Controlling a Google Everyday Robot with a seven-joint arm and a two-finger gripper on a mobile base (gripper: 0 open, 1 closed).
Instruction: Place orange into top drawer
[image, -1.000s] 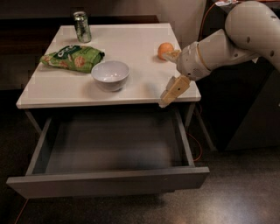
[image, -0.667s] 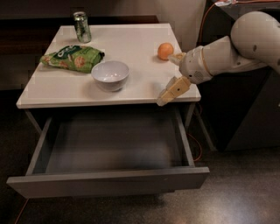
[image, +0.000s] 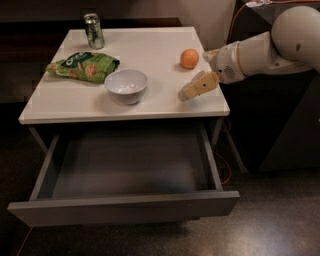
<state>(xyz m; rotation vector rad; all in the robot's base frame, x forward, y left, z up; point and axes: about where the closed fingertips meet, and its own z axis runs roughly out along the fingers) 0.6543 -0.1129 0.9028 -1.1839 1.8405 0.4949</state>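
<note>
The orange rests on the white table, near its right edge toward the back. My gripper hovers over the table's right front corner, just right of and in front of the orange, without touching it. It is open and holds nothing; one tan finger points down-left toward the tabletop. Below the table, the top drawer is pulled far out toward the camera, and its plain grey inside holds nothing.
A white bowl stands mid-table, left of the gripper. A green chip bag lies at the left and a green can stands at the back left. A dark cabinet is to the table's right, under the arm.
The arm has drawn back to the right and the gripper has shifted slightly away from the orange, which now shows in full. The orange, bowl and drawer have not moved.
</note>
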